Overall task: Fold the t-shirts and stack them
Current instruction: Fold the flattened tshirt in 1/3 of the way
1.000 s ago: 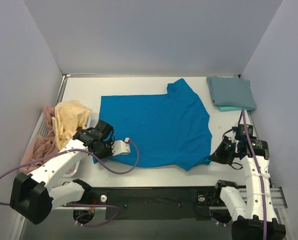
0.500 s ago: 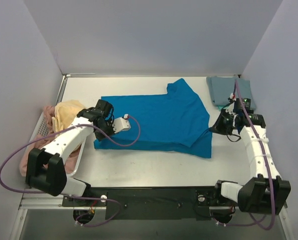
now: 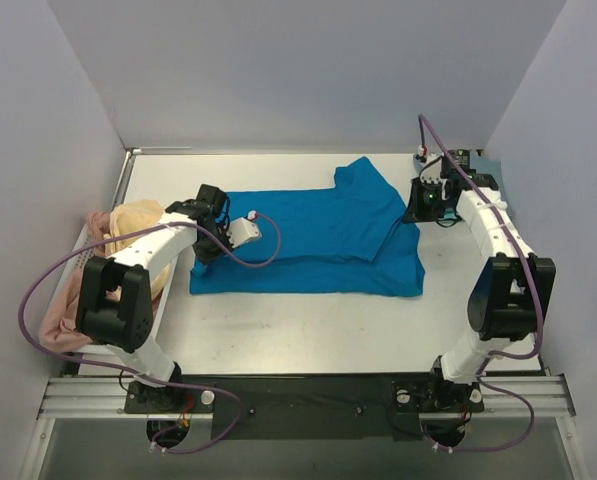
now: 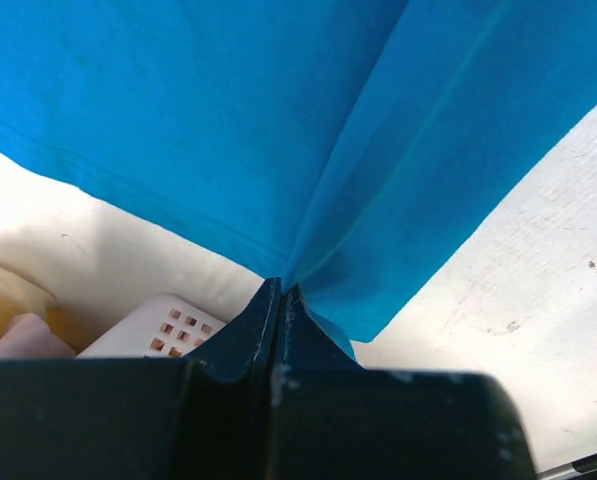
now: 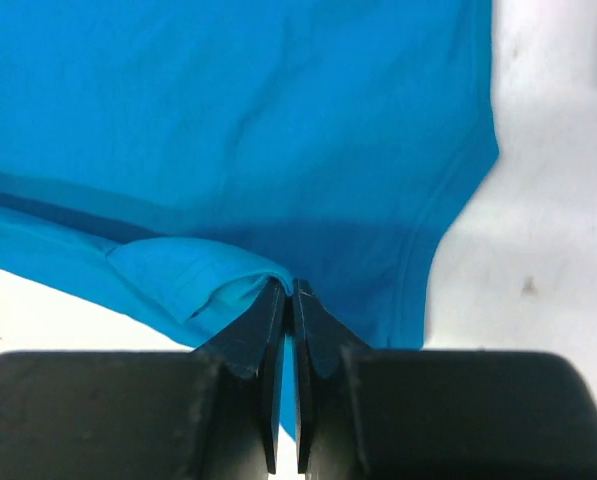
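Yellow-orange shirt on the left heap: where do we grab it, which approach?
Probably pinch a raised fold on top of the yellow-orange shirt, coming straight down with the left pincer once it frees the blue shirt. It's crumpled over the pink shirt, with no flat edge showing.

A shirt (image 3: 308, 245) lies across the middle of the worktop (image 3: 308, 330); a heap of shirts (image 3: 136, 228) sits at its left edge.

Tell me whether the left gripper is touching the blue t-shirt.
Touching. In the left wrist view the left gripper is shut on a pinched fold of the blue t-shirt.
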{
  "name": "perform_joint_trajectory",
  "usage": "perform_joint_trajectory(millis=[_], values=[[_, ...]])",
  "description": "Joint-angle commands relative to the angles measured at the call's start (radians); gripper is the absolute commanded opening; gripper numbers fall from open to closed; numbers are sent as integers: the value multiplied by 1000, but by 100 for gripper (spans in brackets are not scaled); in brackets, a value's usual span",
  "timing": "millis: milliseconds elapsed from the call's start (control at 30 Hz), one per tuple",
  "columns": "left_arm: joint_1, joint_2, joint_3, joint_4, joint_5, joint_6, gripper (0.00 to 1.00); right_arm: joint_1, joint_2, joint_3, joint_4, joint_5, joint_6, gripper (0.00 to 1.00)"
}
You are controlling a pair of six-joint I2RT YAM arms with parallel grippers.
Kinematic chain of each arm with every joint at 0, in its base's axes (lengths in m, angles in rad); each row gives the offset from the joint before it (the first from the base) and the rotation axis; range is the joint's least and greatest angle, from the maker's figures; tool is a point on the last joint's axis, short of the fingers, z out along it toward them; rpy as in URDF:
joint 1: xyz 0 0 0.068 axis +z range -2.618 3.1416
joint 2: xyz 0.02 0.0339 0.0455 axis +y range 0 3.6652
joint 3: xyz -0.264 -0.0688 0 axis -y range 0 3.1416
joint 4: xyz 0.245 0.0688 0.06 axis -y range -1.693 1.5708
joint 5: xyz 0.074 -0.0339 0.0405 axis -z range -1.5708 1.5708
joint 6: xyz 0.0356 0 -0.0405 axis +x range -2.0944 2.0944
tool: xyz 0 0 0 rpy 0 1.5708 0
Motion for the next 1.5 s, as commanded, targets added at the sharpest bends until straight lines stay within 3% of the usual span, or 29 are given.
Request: perform_joint_trajectory(millis=[0,167,300,700,833,900,967,1000,1067,1167,1267,1400,1467], values=[[20,37,37,25,-32,2,0,20,90,126,-73,-62,-177,0],[43,81,66,30,-44,5,0,58,153,204,-86,-63,-317,0],[48,117,100,30,-41,-3,0,89,219,272,-121,32,-413,0],[52,187,156,31,-71,-6,0,93,340,367,-136,118,-430,0],[54,193,150,115,-143,-30,13,92,369,384,-133,168,-406,0],[54,196,146,211,-226,-61,29,92,398,404,-104,205,-351,0],[60,199,137,331,-325,-95,37,95,439,434,-75,232,-264,8],[65,207,136,374,-347,-117,44,99,458,466,-72,236,-219,21],[84,228,178,395,-368,-173,52,113,504,522,-66,277,-146,33],[115,239,276,294,-317,-236,53,127,533,594,-70,364,-50,45],[111,165,273,289,-260,-219,53,121,454,602,-87,423,66,53],[88,17,186,185,32,-88,52,96,232,403,-127,427,201,57],[71,-35,103,121,88,11,52,89,117,252,-136,455,238,62]])
